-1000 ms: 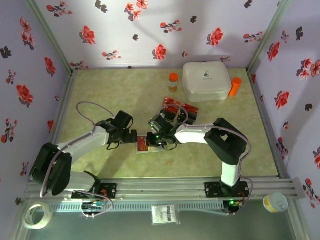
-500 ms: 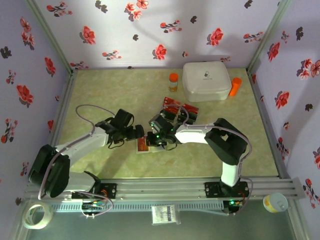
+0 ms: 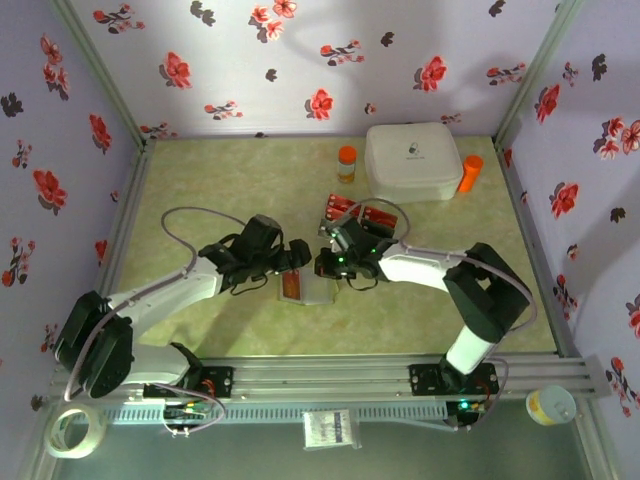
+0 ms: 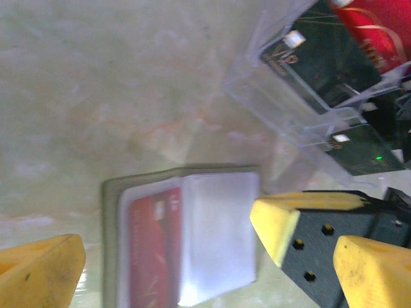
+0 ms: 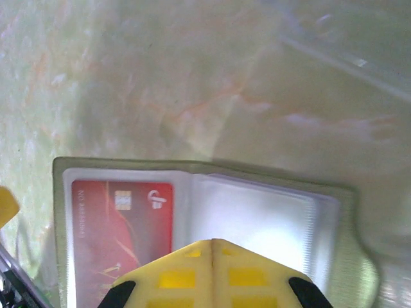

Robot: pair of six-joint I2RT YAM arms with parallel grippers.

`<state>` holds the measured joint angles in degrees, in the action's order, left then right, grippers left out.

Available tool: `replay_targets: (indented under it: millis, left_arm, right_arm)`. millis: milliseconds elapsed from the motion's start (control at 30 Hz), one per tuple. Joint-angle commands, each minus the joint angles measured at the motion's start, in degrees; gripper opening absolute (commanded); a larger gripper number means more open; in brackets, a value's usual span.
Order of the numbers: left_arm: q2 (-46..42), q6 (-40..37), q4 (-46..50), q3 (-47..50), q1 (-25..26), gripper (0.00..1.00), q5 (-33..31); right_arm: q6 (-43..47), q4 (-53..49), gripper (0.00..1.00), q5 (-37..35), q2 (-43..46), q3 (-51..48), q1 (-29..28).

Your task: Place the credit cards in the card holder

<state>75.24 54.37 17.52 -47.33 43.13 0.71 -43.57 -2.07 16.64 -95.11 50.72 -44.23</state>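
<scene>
Top external: shows the card holder [image 3: 305,289] open flat at centre frame, with the left gripper [image 3: 291,259], jaws spread wide, at its upper left and the right gripper [image 3: 322,266], pinched together, at its upper right; spare credit cards [image 3: 360,213] just above.

Left wrist: catches the card holder at lower centre, a red card [image 4: 151,247] sleeved in its left half, and a clear tray [image 4: 270,102] at upper right.

Right wrist: looks past closed fingers [image 5: 173,276] at bottom centre onto the card holder.

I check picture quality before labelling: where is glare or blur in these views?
Right wrist view: white glare on the card holder, on its empty sleeve; the shut fingers are fairly sharp. Left wrist view: that sleeve washes out, the open fingers blur, the red card is smeared. Top external view: even light, soft arm shadows on the table.
</scene>
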Motion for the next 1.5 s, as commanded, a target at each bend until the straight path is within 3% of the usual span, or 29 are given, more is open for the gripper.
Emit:
replay_targets:
  millis: [0, 467, 1033, 1467]
  left_arm:
    - [-0.5, 2.2, -2.4, -1.8, 1.6, 1.0, -0.3]
    - [6.3, 2.0, -7.6, -4.0, 6.6, 1.0, 0.6]
    - [4.0, 3.1, -13.8, 8.1, 2.8, 1.0, 0.0]
    - [5.6, -2.0, -11.0, 8.0, 1.5, 1.0, 0.1]
  right_arm:
    - [2.4, -2.6, 0.03, -0.3, 2.4, -1.3, 1.6]
    - [2.6, -2.0, 0.03, 1.9, 0.4, -0.6, 2.6]
    - [2.1, -1.4, 0.02, 2.2, -0.3, -1.1, 2.6]
    - [2.5, -1.8, 0.02, 3.9, -2.8, 1.8, 2.4]
